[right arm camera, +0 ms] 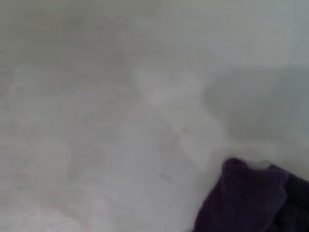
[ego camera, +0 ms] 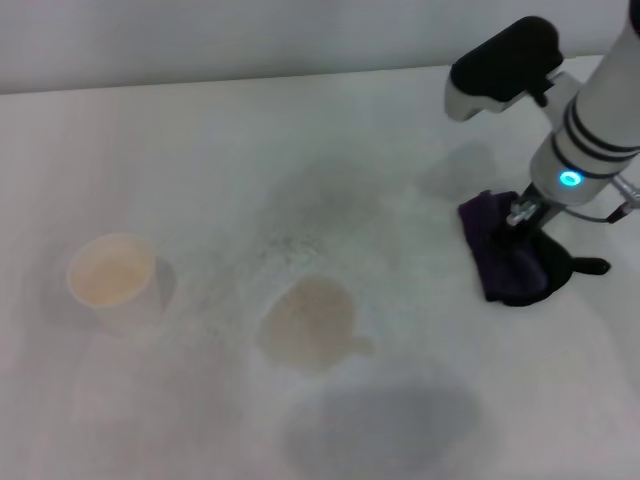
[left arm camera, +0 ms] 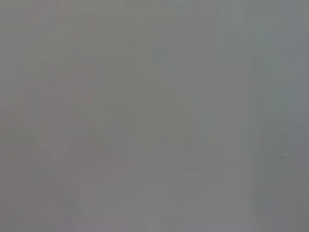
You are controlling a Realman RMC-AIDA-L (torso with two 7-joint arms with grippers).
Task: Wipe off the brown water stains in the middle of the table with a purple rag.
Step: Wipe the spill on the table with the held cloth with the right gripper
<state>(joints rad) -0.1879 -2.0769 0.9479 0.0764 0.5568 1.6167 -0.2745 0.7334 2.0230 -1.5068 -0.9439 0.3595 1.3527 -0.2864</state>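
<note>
The brown water stains [ego camera: 308, 322] form a pale tan roundish puddle in the middle of the white table [ego camera: 200, 150], with a small blob at its right edge. The purple rag [ego camera: 508, 255] lies bunched on the table to the right of the puddle, its black tail pointing right. My right gripper [ego camera: 523, 214] reaches down from the upper right and sits on the rag's top. The rag also shows in the right wrist view [right arm camera: 246, 203] as a dark purple fold on the table [right arm camera: 96, 121]. My left gripper is out of view; the left wrist view shows only blank grey.
A white paper cup [ego camera: 112, 278] with pale tan liquid stands at the left. A large faint grey shadow patch [ego camera: 385, 425] lies just in front of the puddle. The table's far edge runs along the top.
</note>
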